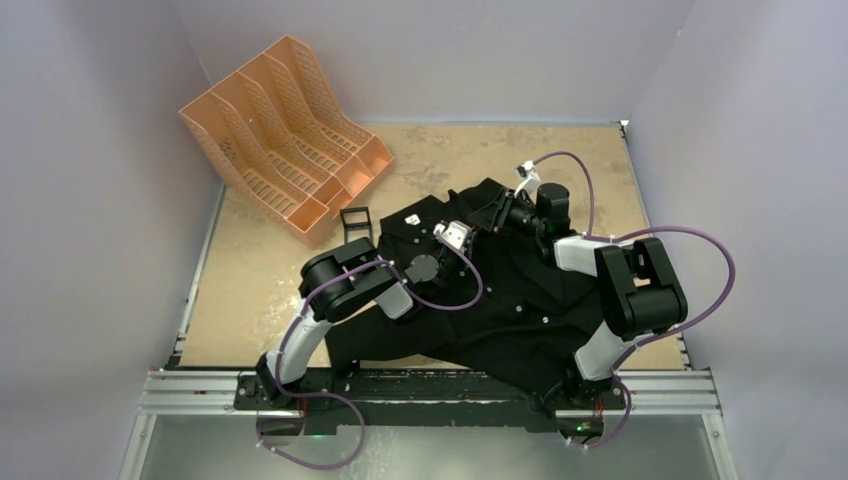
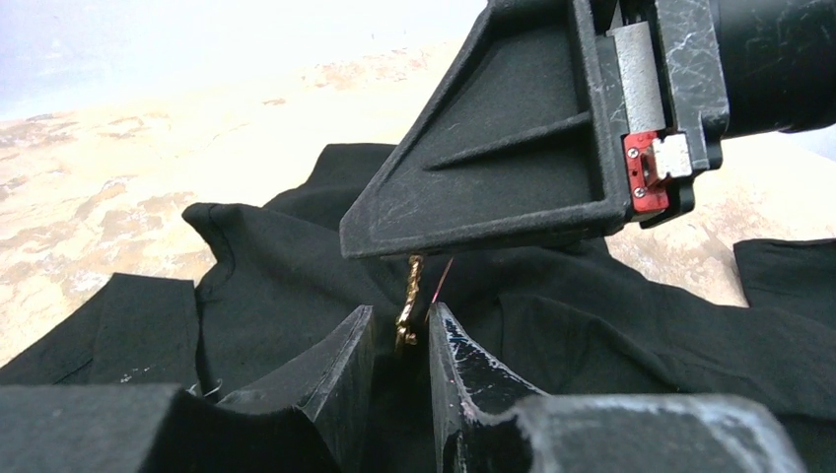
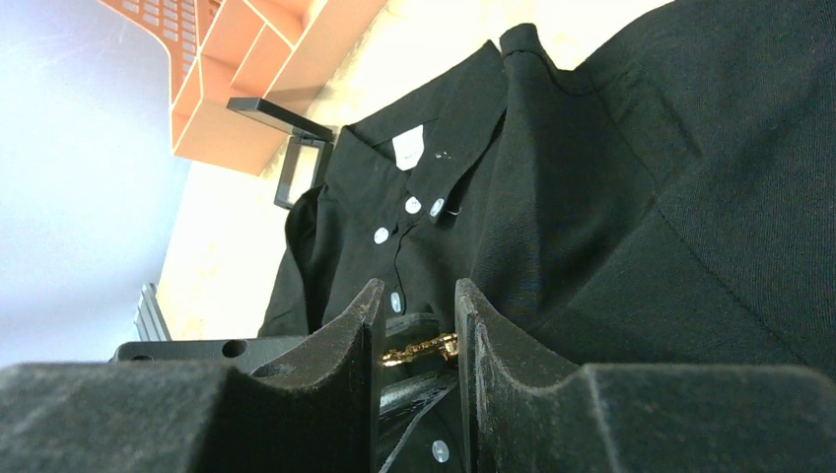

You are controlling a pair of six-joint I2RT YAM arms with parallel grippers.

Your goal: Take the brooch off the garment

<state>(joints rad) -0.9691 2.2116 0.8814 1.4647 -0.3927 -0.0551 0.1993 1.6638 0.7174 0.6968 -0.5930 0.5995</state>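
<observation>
The garment point(image 1: 500, 310) is a black shirt spread over the table's middle and right. It also shows in the left wrist view point(image 2: 276, 266) and in the right wrist view point(image 3: 592, 177), collar and white label far off. Both grippers meet over its upper part. The gold brooch point(image 2: 409, 296) stands upright between the fingertips of my left gripper point(image 2: 402, 320), with a small gap on each side. My right gripper point(image 3: 418, 288) has the brooch point(image 3: 424, 349) spanning its two fingers and touching both. From the top, the left gripper point(image 1: 478, 232) and the right gripper point(image 1: 492, 218) hide the brooch.
An orange file rack point(image 1: 285, 130) stands at the back left, and it also shows in the right wrist view point(image 3: 246, 59). A small black frame point(image 1: 355, 220) stands beside the shirt's collar. White walls close in the table on three sides.
</observation>
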